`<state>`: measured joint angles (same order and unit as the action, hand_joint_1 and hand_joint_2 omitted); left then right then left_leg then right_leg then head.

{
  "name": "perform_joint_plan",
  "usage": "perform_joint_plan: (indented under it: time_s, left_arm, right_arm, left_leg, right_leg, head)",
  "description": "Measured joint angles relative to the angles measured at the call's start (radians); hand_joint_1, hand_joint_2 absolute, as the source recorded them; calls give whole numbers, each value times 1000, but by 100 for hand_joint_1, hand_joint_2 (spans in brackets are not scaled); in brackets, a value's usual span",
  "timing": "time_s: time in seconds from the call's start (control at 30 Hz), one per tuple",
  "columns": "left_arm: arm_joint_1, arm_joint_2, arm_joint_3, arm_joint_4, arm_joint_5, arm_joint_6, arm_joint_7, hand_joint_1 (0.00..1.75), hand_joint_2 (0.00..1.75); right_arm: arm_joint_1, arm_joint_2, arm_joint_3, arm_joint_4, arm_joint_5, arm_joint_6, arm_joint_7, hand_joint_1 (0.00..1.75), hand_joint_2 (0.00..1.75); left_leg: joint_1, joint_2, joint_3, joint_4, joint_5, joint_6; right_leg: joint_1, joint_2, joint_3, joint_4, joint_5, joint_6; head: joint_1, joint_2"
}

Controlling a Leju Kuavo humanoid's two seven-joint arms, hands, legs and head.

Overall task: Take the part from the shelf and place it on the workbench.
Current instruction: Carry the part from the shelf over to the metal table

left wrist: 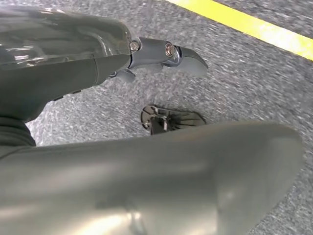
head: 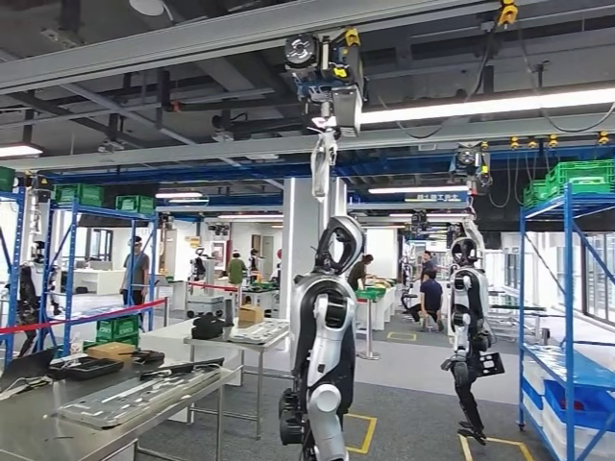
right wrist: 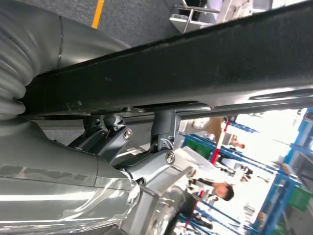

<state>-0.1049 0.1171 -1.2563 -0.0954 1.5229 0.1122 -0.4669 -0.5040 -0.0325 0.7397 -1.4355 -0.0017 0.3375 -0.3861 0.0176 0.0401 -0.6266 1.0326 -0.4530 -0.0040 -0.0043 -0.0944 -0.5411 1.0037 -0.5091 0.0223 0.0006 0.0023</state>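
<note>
Counting what you've got on screen: one part (right wrist: 184, 63), two other humanoid robots out on the floor – one close in the middle (head: 327, 336), one further right (head: 466, 317) – and two metal tables, the near workbench (head: 29, 427) at lower left with flat trays on it and a second table (head: 250, 338) behind it. Blue shelf racks stand on both sides; the right one (head: 566, 288) carries green crates up top.

Your right wrist view has the part up close. It's long, flat and dark, with a matte, slightly fuzzy face and a shiny metal edge along one side. Your right hand (right wrist: 122, 147) is holding it, with the dark fingers (right wrist: 162, 142) pressed up against the shiny edge. So the part is in the hand, not on the workbench.

Your left wrist view just looks down at speckled grey carpet (left wrist: 239, 83) with a yellow line (left wrist: 258, 27) – the left hand (left wrist: 122, 166) hangs there holding nothing, thumb and finger well apart.
</note>
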Motion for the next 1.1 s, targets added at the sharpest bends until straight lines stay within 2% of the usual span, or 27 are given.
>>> perform_joint_plan:
  time_s: [0.07,0.13,0.17,0.2,0.23,0.27,0.3,0.37,0.4,0.43,0.5,0.57,0.63,0.7,0.73,0.77,0.8,0.83,0.87,0.93,1.0,1.03,1.1]
  left_arm:
    - [1,0,-1,0,0,0,1,0,175]
    - [-1,0,-1,0,0,0,2,0,175]
    - [-2,0,-2,0,0,0,3,0,175]
    - [-2,0,-3,0,0,0,4,0,175]
    - [-1,0,-4,0,0,0,6,0,175]
    - [-1,0,-6,0,0,0,7,0,175]
    - [0,0,-7,0,0,0,8,0,175]
    - [-2,-3,-10,0,0,0,8,0,175]
    - [-3,-4,-11,0,0,0,8,0,175]
    - [-3,-5,-13,0,0,0,8,0,175]
    - [0,-5,-16,0,0,0,8,0,175]
    - [3,-5,-18,0,0,-1,8,0,175]
    - [-1,-6,-21,0,0,-2,8,0,175]
    - [-5,-5,-25,0,0,-2,7,0,175]
    - [-5,-5,-26,0,0,-2,7,0,175]
    - [-4,-5,-26,0,0,-3,6,0,175]
    - [-3,-5,-27,0,0,-3,6,0,175]
    - [-3,-6,-27,0,0,-3,6,0,175]
    - [-5,-6,-27,0,0,-3,6,0,175]
    - [-8,-6,-27,0,0,-3,7,0,175]
    - [-5,-6,-27,0,0,-3,9,0,175]
    - [-1,-5,-27,0,0,-3,10,0,175]
    - [2,-4,-27,0,0,-3,12,0,175]
  right_arm:
    - [-3,5,-9,20,-1,-2,4,175,175]
    - [-5,7,-19,41,-1,-4,6,175,175]
    - [-5,7,-23,52,-1,-6,6,175,175]
    - [-5,8,-27,63,-1,-7,7,175,175]
    - [-5,9,-31,72,-1,-8,7,175,175]
    - [-7,11,-35,79,-2,-8,7,175,175]
    - [-10,14,-40,84,-2,-8,7,175,175]
    - [-19,20,-47,90,-4,-8,8,175,175]
    - [-24,23,-50,92,-5,-8,9,175,175]
    - [-29,25,-53,93,-7,-7,10,175,175]
    - [-40,36,-56,92,-10,-5,16,175,175]
    - [-51,52,-60,87,-14,-1,24,175,175]
    - [-59,62,-65,82,-18,2,30,175,175]
    - [-62,65,-69,77,-22,5,38,175,175]
    - [-62,67,-70,74,-25,7,41,175,175]
    - [-62,69,-71,68,-28,9,43,175,175]
    - [-62,72,-71,61,-32,10,43,175,175]
    - [-63,75,-72,52,-35,12,44,175,175]
    - [-65,77,-74,43,-38,13,44,175,175]
    - [-67,79,-77,29,-40,16,47,175,175]
    - [-66,80,-77,22,-41,18,50,175,175]
    - [-65,81,-77,20,-41,19,51,175,175]
    - [-64,81,-77,18,-43,19,52,175,175]
  left_leg:
    - [1,-17,-1,-2,4,14]
    - [0,-36,-2,-3,5,23]
    - [-2,-47,-2,-2,5,26]
    - [-4,-58,-2,-2,6,27]
    - [-7,-70,-1,-2,6,28]
    - [-10,-82,0,-2,6,29]
    - [-12,-94,1,-2,7,29]
    - [-13,-116,1,-1,8,28]
    - [-11,-125,-1,-1,9,25]
    - [-9,-134,-5,-1,12,22]
    - [-6,-148,-12,-3,16,12]
    - [-9,-124,-23,14,2,3]
    - [-7,-80,-63,98,-49,-8]
    - [1,-60,-115,211,-95,-20]
    - [6,-56,-126,235,-97,-25]
    - [11,-51,-119,225,-82,-30]
    - [15,-42,-94,181,-54,-35]
    - [18,-23,-61,121,-27,-41]
    - [18,-6,-33,65,-9,-40]
    - [12,16,-7,12,0,-27]
    - [6,1,-9,11,-3,-6]
    - [4,-8,-10,11,-2,1]
    - [3,-24,-10,9,0,13]
  right_leg:
    - [-6,33,-14,40,-34,7]
    - [-8,76,-67,160,-100,8]
    - [-7,84,-100,232,-129,7]
    - [-7,87,-126,282,-141,5]
    - [-5,89,-136,298,-134,1]
    - [-3,93,-128,272,-107,-4]
    - [0,103,-103,212,-67,-13]
    - [4,146,-49,82,1,-32]
    - [6,163,-34,44,18,-38]
    - [8,171,-28,28,22,-41]
    - [8,154,-24,12,23,-41]
    - [2,133,-16,-8,28,-42]
    - [0,109,-11,-17,30,-44]
    - [0,82,-10,-17,29,-44]
    - [-1,70,-10,-17,28,-43]
    - [-1,59,-9,-16,26,-40]
    - [-3,49,-8,-14,23,-36]
    - [-3,40,-7,-11,19,-30]
    - [-1,32,-7,-4,13,-22]
    - [4,16,-8,4,5,-9]
    - [2,1,-4,3,1,-1]
    - [-1,5,-2,7,-7,3]
    - [-6,40,-24,63,-50,7]
  head:
    - [0,0]
    - [0,0]
    - [0,0]
    - [0,0]
    - [0,0]
    - [0,0]
    - [0,0]
    - [0,0]
    - [0,0]
    - [1,0]
    - [1,0]
    - [1,0]
    - [1,0]
    - [1,0]
    - [1,0]
    - [1,0]
    - [1,0]
    - [1,0]
    - [1,0]
    - [0,0]
    - [0,0]
    - [-1,0]
    - [-1,0]
